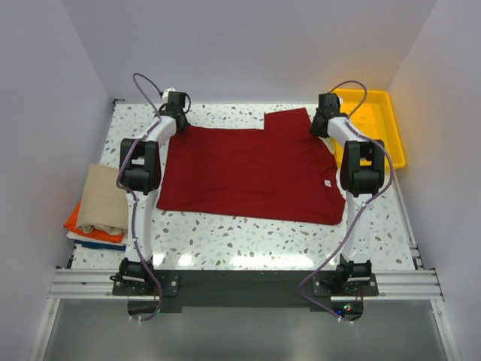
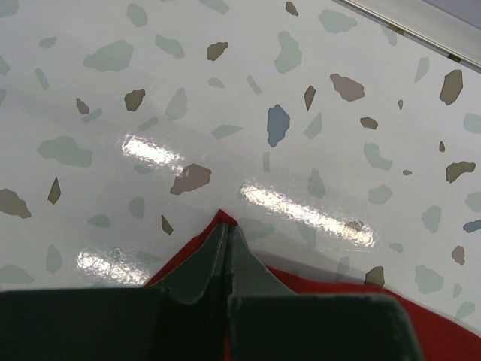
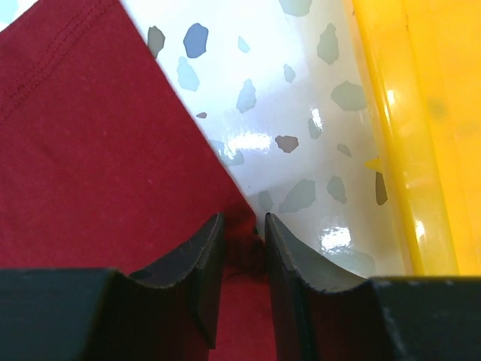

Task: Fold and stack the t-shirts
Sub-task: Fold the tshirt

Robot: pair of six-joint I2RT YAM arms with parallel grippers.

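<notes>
Top external view: my left fingers (image 1: 179,120) clamp, and my right fingers (image 1: 323,126) are closing on, the upper edge of the dark red shirt (image 1: 248,169), spread on the table (image 1: 248,241).

Plain pale walls (image 1: 248,45) closed in a glossy terrazzo table (image 1: 248,233). Light glared in bright white streaks on it just ahead of the left claw (image 2: 228,229).

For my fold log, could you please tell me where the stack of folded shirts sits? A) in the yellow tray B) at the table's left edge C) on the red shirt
B: the folded stack, tan on top, lies at the left edge of the table, apart from the red shirt and yellow tray.
</notes>
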